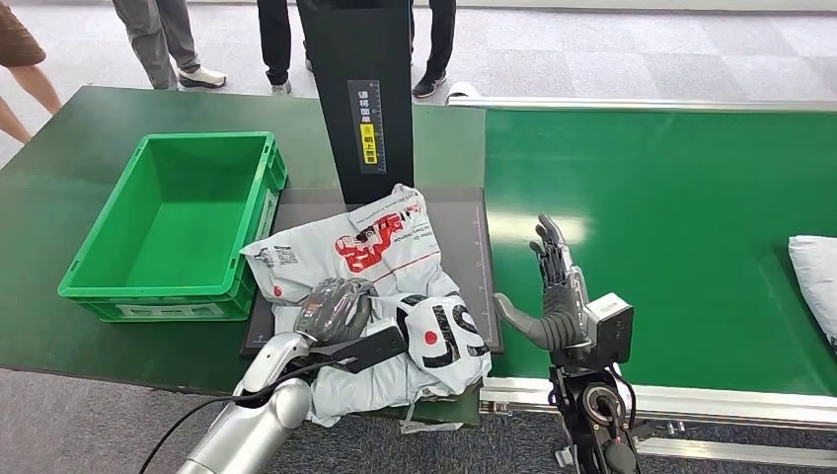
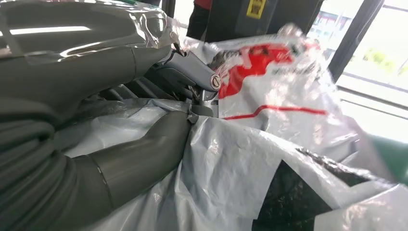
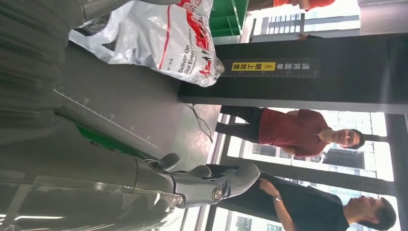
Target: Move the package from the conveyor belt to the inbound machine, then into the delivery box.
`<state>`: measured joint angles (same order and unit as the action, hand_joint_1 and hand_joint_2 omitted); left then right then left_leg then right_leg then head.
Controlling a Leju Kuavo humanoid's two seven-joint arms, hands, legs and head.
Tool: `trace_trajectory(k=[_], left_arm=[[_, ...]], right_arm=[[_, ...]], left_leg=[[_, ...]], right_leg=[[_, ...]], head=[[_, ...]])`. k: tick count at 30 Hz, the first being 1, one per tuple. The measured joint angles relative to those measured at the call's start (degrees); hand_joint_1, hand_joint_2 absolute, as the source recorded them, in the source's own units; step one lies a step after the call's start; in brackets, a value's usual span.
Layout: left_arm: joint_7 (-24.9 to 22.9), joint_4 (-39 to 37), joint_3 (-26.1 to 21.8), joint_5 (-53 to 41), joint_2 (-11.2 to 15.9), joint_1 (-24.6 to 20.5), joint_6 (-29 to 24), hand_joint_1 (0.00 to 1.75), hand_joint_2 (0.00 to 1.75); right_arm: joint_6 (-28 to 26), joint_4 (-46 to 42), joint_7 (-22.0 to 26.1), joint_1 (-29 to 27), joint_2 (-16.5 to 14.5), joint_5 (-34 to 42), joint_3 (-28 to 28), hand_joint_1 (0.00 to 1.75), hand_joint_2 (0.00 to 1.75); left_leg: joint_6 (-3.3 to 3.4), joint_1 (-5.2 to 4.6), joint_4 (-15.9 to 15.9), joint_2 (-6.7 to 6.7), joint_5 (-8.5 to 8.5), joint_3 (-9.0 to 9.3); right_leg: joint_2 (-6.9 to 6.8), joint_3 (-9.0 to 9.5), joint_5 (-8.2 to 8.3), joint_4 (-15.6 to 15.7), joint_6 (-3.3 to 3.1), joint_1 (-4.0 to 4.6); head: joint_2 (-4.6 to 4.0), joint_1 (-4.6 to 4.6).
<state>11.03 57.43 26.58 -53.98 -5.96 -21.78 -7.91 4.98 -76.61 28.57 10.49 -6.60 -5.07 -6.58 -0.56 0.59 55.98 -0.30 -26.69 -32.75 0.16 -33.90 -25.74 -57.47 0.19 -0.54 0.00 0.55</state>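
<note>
A crumpled grey-white package (image 1: 380,257) with red and black print lies on the black platform (image 1: 464,222) of the inbound machine, in front of its black pillar (image 1: 360,99). My left hand (image 1: 336,308) lies on the package's near part with fingers curled into the plastic. In the left wrist view the thumb (image 2: 144,163) and fingers (image 2: 190,72) pinch a fold of the package (image 2: 269,144). My right hand (image 1: 555,291) stands upright and open over the conveyor belt (image 1: 671,197), just right of the platform and holding nothing. The right wrist view shows its fingers (image 3: 207,183) spread and the package (image 3: 163,33) beyond them.
An empty green delivery box (image 1: 173,227) stands left of the platform on the dark green table. A second white package (image 1: 817,281) lies at the belt's right edge. Several people stand behind the table (image 1: 178,39).
</note>
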Motion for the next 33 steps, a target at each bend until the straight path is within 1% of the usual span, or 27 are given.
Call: trace_trajectory(k=[3, 8, 10, 12, 18, 22, 24, 25, 28, 33], left_arm=[[4.22, 2.26, -1.05, 4.31, -0.34, 0.84, -4.64, 1.75, 1.75], [11.64, 8.31, -2.13, 9.57, -0.44, 2.21, -13.56, 1.75, 1.75], [13.81, 11.00, -2.26, 10.39, -0.34, 2.89, -16.26, 1.75, 1.75], [14.71, 13.82, -2.26, 9.92, -0.07, 3.38, -18.51, 1.75, 1.75], [15.21, 19.78, -2.32, 6.32, 1.73, 3.38, -24.91, 1.75, 1.75], [14.89, 21.71, -2.54, 3.94, 2.88, 2.87, -27.37, 1.75, 1.75], [12.70, 22.13, -2.85, -1.19, 3.66, 2.19, -29.31, 1.75, 1.75], [10.81, 22.19, -3.22, -4.83, 4.18, 1.56, -29.88, 1.75, 1.75], [6.41, 21.81, -5.04, -12.14, 5.89, -1.00, -30.11, 1.75, 1.75], [5.84, 20.89, -6.77, -13.04, 7.38, -3.37, -30.11, 1.75, 1.75]], right_arm=[[0.00, -0.49, 0.00, -0.41, 0.00, 0.09, 0.03, 0.00, 1.75], [-0.03, -0.96, 0.19, -0.85, 0.00, 0.60, 0.04, 0.00, 1.75], [-0.05, -0.95, 0.34, -0.83, 0.00, 0.85, 0.04, 0.00, 1.75], [-0.09, -0.94, 0.56, -0.79, 0.00, 1.09, 0.03, 0.00, 1.75], [-0.13, -0.67, 1.32, -0.63, 0.00, 1.65, -0.03, 0.00, 1.75], [-0.13, -0.43, 1.35, -0.45, 0.00, 1.66, -0.06, 0.00, 1.75], [-0.13, -0.39, 1.41, -0.41, 0.00, 1.66, -0.07, 0.00, 1.75], [-0.13, -0.39, 1.45, -0.39, 0.00, 1.66, -0.07, 0.00, 1.75], [-0.12, -0.37, 1.60, -0.34, 0.00, 1.66, -0.09, 0.00, 1.75], [-0.09, -0.34, 1.76, -0.30, 0.00, 1.66, -0.11, 0.00, 1.75]], left_leg=[[0.00, 0.00, 0.00, 0.00, 0.00, -0.03], [0.00, 0.00, 0.00, 0.00, -0.01, -0.06], [0.00, 0.00, -0.01, -0.01, -0.01, -0.06], [0.00, 0.00, -0.01, -0.01, -0.01, -0.07], [0.00, 0.00, -0.01, -0.01, 0.00, -0.06], [0.00, 0.00, -0.01, -0.02, 0.00, -0.06], [0.00, 0.00, -0.01, -0.02, 0.00, -0.07], [0.00, 0.00, -0.01, -0.02, 0.00, -0.07], [0.00, 0.00, -0.01, -0.01, 0.01, -0.05], [0.00, 0.01, -0.01, -0.01, 0.03, -0.04]], right_leg=[[0.00, -0.02, 0.00, 0.00, 0.00, 0.00], [0.00, -0.04, -0.01, 0.00, 0.00, 0.00], [0.00, -0.04, -0.01, 0.00, 0.00, 0.00], [-0.01, -0.04, -0.01, 0.00, 0.00, 0.00], [-0.01, -0.03, -0.01, 0.00, 0.00, 0.00], [-0.01, -0.03, -0.01, 0.00, 0.00, 0.00], [-0.01, -0.03, -0.01, 0.00, 0.00, 0.00], [-0.01, -0.03, -0.01, 0.00, 0.00, 0.00], [0.00, -0.03, 0.00, -0.01, -0.01, 0.01], [-0.01, -0.02, 0.00, -0.01, -0.01, 0.01]], head=[[0.00, 0.00], [0.00, 0.00], [-0.01, 0.00], [-0.01, 0.00], [0.00, 0.00], [0.00, -0.01], [0.00, -0.01], [0.00, -0.01], [0.00, 0.00], [0.00, 0.00]])
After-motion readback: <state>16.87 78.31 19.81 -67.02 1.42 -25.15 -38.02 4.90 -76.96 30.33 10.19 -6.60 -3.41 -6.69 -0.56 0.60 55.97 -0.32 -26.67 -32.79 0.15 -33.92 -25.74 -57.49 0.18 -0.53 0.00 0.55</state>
